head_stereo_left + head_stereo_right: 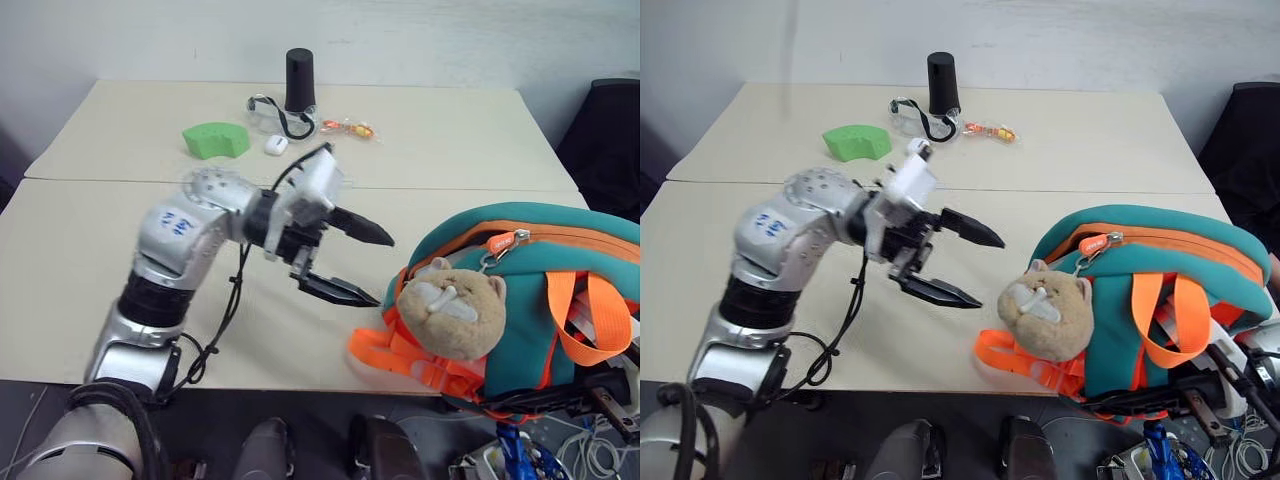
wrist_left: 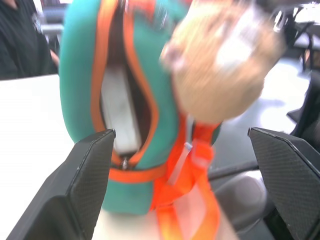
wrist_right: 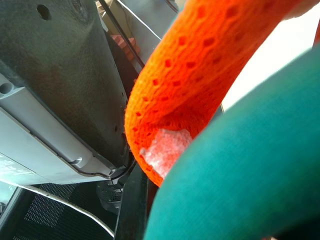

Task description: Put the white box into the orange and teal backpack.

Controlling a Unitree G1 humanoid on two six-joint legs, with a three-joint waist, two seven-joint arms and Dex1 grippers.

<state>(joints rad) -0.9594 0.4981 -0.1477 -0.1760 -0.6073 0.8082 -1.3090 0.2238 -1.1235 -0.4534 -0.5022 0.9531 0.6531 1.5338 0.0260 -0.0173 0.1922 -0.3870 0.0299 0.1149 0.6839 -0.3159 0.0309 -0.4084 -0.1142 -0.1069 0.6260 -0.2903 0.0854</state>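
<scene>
Box and bag first: the white box [image 2: 120, 107] is sitting inside the orange and teal backpack [image 1: 525, 300], a pale slab showing through the unzipped slit in the left wrist view. The backpack is lying at the near right corner of the table [image 1: 90, 250], its plush hamster [image 1: 455, 305] facing you and orange straps [image 1: 590, 320] spilling toward the edge.

Your left gripper [image 1: 345, 260] is hanging just beside the hamster, on the side where the straps spill out, fingers spread wide and holding nothing. Judging from that, the drop looks done, and you are probably in the letting-go and clearing step. To do it well, I would be drawing that gripper straight away from the opening, keeping both fingers clear of the zipper pull [image 1: 500, 243] and the orange trim so nothing drags the box out again.

Your right gripper is reading as closed; the right wrist view is pressed against an orange strap and teal fabric, but I cannot tell whether anything is pinched.

Well beyond the backpack, at the far side of the table, are standing a black cylinder [image 1: 299, 80], a green curved block [image 1: 216, 140], a small white case [image 1: 275, 145], clear goggles [image 1: 270, 112] and an orange trinket [image 1: 350, 128]. None of them is blocking you.
</scene>
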